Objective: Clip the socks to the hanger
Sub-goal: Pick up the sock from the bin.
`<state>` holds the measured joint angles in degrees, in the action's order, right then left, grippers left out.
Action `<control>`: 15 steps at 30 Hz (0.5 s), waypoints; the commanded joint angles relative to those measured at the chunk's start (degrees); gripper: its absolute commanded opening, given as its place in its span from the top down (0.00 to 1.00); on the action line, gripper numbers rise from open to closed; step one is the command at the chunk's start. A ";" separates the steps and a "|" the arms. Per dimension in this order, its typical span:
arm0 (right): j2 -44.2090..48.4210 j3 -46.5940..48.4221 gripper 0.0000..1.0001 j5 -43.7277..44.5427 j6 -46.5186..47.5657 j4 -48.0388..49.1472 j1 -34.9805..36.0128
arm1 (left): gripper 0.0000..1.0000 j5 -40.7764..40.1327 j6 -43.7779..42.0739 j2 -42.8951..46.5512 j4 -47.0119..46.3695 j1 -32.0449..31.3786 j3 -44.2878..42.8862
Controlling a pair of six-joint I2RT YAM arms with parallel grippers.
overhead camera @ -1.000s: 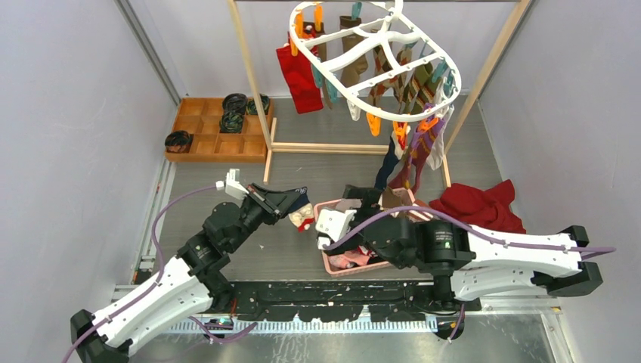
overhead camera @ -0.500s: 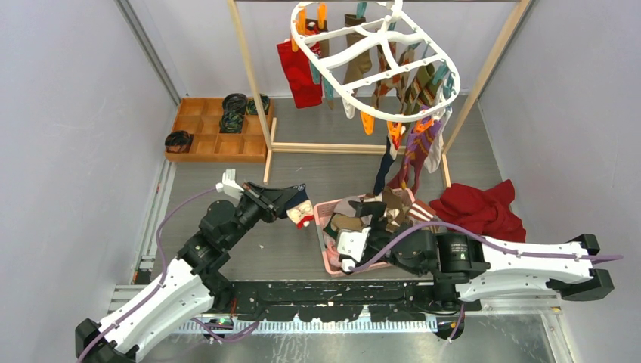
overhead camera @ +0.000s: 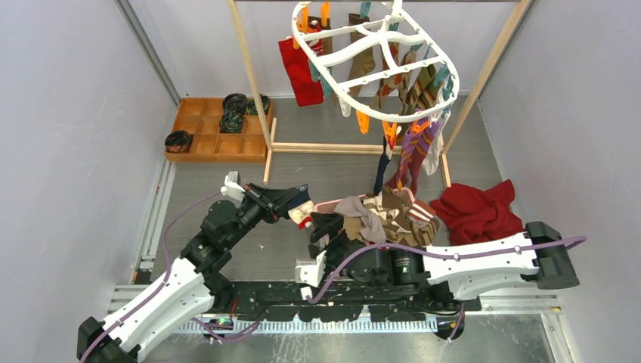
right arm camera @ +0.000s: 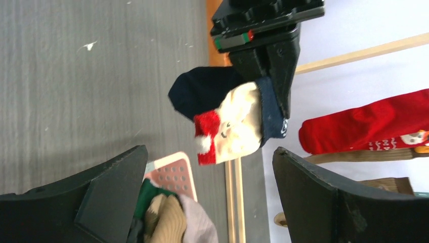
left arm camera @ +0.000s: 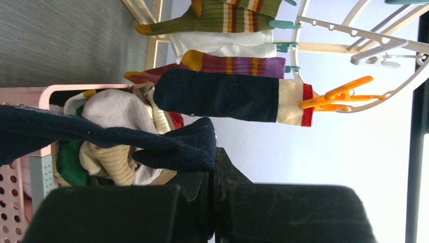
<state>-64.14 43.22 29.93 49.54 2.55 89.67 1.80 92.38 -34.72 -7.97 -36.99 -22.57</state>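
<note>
My left gripper [overhead camera: 293, 201] is shut on a navy sock [overhead camera: 302, 212] with a red and white Santa face, held above the floor left of the basket. The right wrist view shows that sock [right arm camera: 230, 124] hanging from the left fingers [right arm camera: 273, 61]. My right gripper [overhead camera: 326, 227] is open and empty just below and right of it, its jaws wide [right arm camera: 210, 151]. A heap of socks [overhead camera: 382, 214] fills the pink basket [right arm camera: 172, 174]. The white hanger [overhead camera: 378, 60] hangs on the rack with several socks pegged to it, among them a navy one [left arm camera: 227, 96] on an orange peg [left arm camera: 339, 96].
A red cloth [overhead camera: 480, 212] lies right of the basket. A wooden tray [overhead camera: 215, 136] with black rolls sits at the back left. The wooden posts of the rack [overhead camera: 249, 83] stand behind. Grey walls close in both sides.
My right arm has moved down and away from above the basket toward the near left, uncovering the sock heap, and its open gripper now faces the held sock. The hanger has swung slightly. The left gripper barely moved.
</note>
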 commanded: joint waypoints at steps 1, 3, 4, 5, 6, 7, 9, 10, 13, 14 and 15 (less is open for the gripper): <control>-3.52 -0.86 0.00 3.89 7.74 20.02 -0.02 | 1.00 1.36 2.40 1.98 -2.42 0.43 -0.87; -5.35 -1.27 0.00 4.33 9.12 24.49 -0.29 | 1.00 1.36 3.11 2.42 -2.40 0.36 -0.50; -6.52 -1.35 0.00 4.57 9.51 26.20 -0.47 | 1.00 1.39 3.46 2.60 -2.45 0.38 -0.32; -7.40 -1.14 0.00 4.68 9.71 27.10 -0.81 | 1.00 1.52 3.77 2.70 -2.55 0.35 -0.15; -8.35 -0.88 0.01 4.74 9.92 27.45 -1.07 | 1.00 1.55 4.04 2.87 -2.64 0.35 -0.04; -9.25 -0.78 0.01 5.07 10.10 28.44 -1.45 | 1.00 1.69 4.30 2.96 -2.79 0.35 0.05; -11.07 -0.73 0.05 6.15 11.07 31.47 -2.19 | 1.00 1.86 4.47 3.22 -2.93 0.43 0.07; -11.83 -0.57 0.08 6.70 11.62 32.54 -2.32 | 1.00 1.85 4.60 3.37 -2.87 0.43 0.13; -12.90 -0.33 0.25 8.06 12.79 34.50 -2.99 | 1.00 1.48 4.74 3.97 -2.51 0.38 0.24; -12.82 -0.38 0.33 8.52 13.17 35.19 -3.19 | 1.00 1.22 4.74 4.22 -2.23 0.35 0.32; -12.74 -0.48 0.43 8.85 13.52 35.87 -3.40 | 1.00 1.00 4.82 4.42 -2.11 0.38 0.45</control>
<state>-77.49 42.26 35.64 60.95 29.56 86.98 2.50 96.18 -31.55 -7.97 -36.99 -22.28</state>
